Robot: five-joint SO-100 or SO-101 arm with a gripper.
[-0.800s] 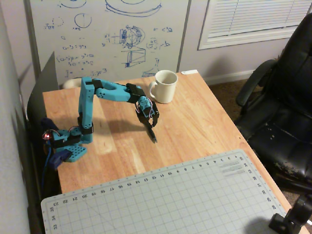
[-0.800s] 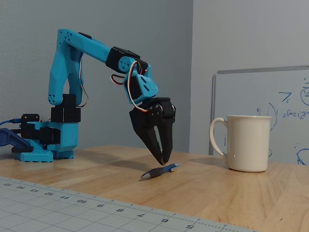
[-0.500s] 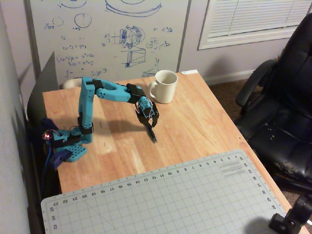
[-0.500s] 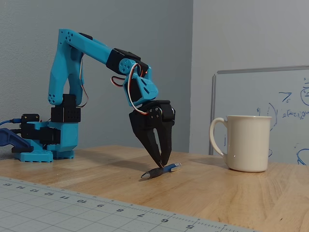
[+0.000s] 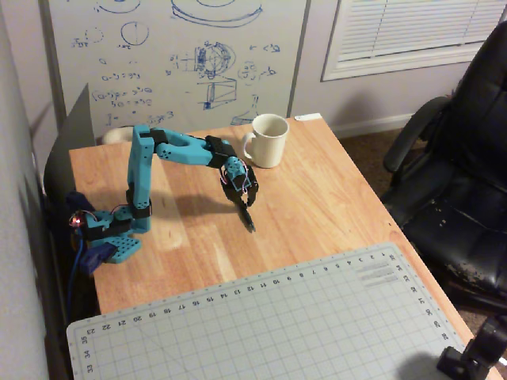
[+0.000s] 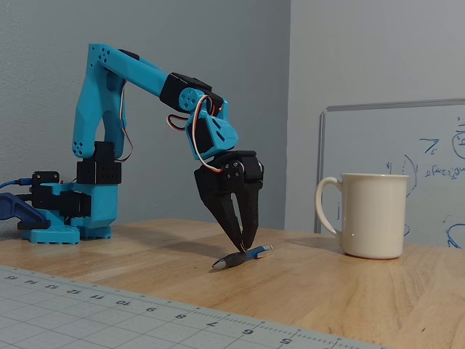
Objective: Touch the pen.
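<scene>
A small dark pen with a silvery clip point(image 6: 243, 257) lies flat on the wooden table point(image 6: 378, 291), left of the mug. My blue arm reaches out and bends down over it. The black gripper point(image 6: 244, 247) points straight down, its two fingers closed to a point, and the tips rest on the middle of the pen. In the overhead view the gripper point(image 5: 245, 208) is at the table's middle and the pen point(image 5: 250, 224) shows as a short dark streak just in front of it.
A white mug point(image 6: 372, 215) point(image 5: 268, 140) stands to the right of the gripper in the fixed view. A grey cutting mat point(image 5: 269, 324) covers the table's near part. The arm's base point(image 5: 115, 229) sits at the left edge. An office chair point(image 5: 459, 182) stands beside the table.
</scene>
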